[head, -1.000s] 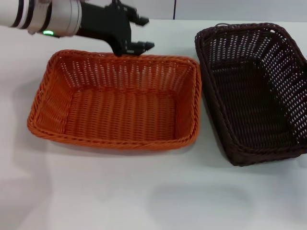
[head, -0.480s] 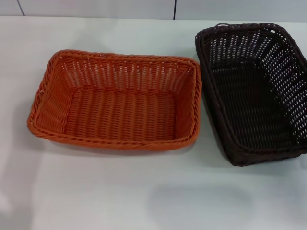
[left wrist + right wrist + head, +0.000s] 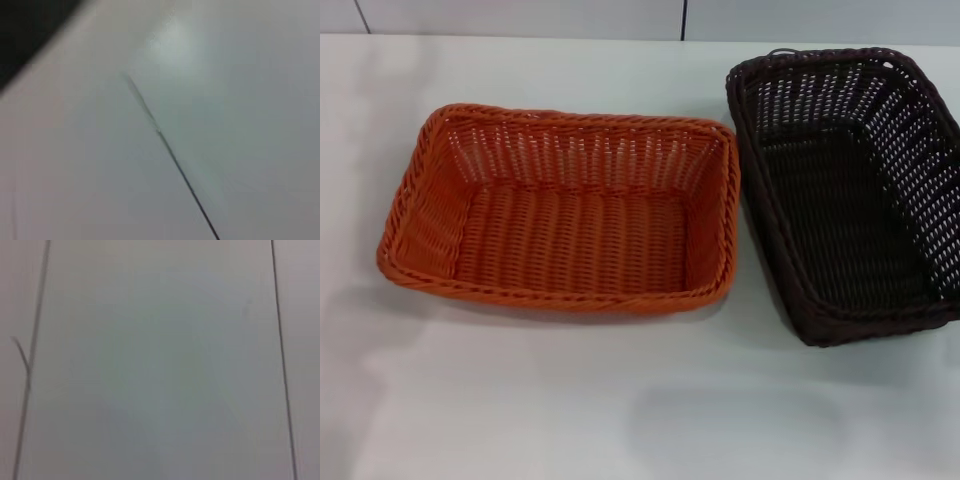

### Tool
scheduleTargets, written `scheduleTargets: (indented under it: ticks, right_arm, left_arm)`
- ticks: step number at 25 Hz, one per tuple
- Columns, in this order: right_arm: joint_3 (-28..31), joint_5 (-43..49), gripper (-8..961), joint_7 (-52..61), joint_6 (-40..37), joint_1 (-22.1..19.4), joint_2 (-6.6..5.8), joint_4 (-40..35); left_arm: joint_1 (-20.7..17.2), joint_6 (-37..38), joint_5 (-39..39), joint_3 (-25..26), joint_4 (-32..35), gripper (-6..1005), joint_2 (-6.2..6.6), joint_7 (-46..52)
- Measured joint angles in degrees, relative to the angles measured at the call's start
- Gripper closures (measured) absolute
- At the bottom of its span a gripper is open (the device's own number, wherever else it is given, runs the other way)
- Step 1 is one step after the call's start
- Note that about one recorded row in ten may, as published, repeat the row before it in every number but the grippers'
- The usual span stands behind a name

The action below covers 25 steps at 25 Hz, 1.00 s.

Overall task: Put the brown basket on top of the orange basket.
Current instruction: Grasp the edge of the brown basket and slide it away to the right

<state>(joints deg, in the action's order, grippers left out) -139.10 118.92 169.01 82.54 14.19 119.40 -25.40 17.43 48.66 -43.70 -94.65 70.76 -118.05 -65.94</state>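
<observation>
Claw positions unverified: neither left nor right shows, grip state undeterminable. Brown basket (image 3: 845, 190) sits right of orange basket (image 3: 565, 210), apart, long axis front-to-back; right arm judged nearer.

pale blank surface (image 3: 210, 90) with a thin dark diagonal line (image 3: 170, 155)

You have the orange basket (image 3: 560, 215) sitting upright and empty at centre-left, its long side running left to right, with open-weave flaring walls and a braided rim. Just to its right, not touching, the brown basket (image 3: 850, 190) lies upright and empty, its long side running near to far and slightly skewed, with a small wire loop at its far end.
</observation>
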Motion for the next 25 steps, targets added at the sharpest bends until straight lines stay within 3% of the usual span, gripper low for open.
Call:
scheduleTargets:
  ticks: [3, 4, 5, 9, 12, 16, 17, 19, 20, 22, 25]
  right_arm:
    - [-1.7, 1.0, 127, 0.1, 3.9, -0.1, -0.13, -1.9]
    - [-2.0, 1.8, 127, 0.1, 4.9, 0.0, -0.20, -2.6]
    - [-2.3, 3.3, 127, 0.1, 6.1, 0.2, -0.24, -3.6]
    - [-1.8, 8.5, 127, 0.2, 5.9, 1.7, -0.71, -9.1]
    - [-1.6, 9.8, 128, 0.2, -2.6, 4.4, -2.43, -16.2]
    - [2.4, 11.3, 128, 0.2, -26.8, 7.1, -7.98, -33.2]
    - [5.3, 11.9, 128, 0.2, -37.5, 7.6, -9.49, -39.3]
    - [11.4, 13.3, 128, 0.2, -54.7, 8.5, -10.83, -48.8]
    - [15.3, 14.2, 128, -0.1, -63.1, 9.0, -10.62, -52.7]
    - [24.6, 15.9, 128, -1.6, -82.1, 10.7, -8.77, -60.4]
    - [37.8, 16.9, 128, -6.1, -109.0, 14.3, -3.92, -68.3]
  left_arm:
    - [0.0, 0.0, 0.0, 0.0, 0.0, 197, 0.00, 0.0]
    - [-2.7, 11.9, 9.8, 0.6, -6.5, 197, 0.09, 17.6]
    - [-4.8, 32.0, 22.0, 4.6, -26.7, 197, 0.09, 43.0]
    - [-5.0, 38.7, 21.6, 5.3, -44.0, 197, -0.26, 48.5]
    - [-5.5, 38.9, 20.2, 5.3, -52.1, 197, -0.47, 50.6]
    - [-5.6, 38.5, 16.7, 5.3, -58.0, 197, -0.52, 56.2]
    - [-5.6, 38.5, 16.4, 5.3, -58.2, 197, -0.52, 56.6]
    - [-5.9, 38.5, 14.9, 5.3, -59.1, 197, -0.46, 58.6]
    - [-6.0, 38.5, 14.6, 5.3, -59.3, 197, -0.44, 59.1]
    - [-6.3, 38.4, 14.4, 5.3, -59.4, 197, -0.38, 59.8]
    - [-6.4, 37.5, 14.3, 5.3, -59.5, 197, -0.37, 59.9]
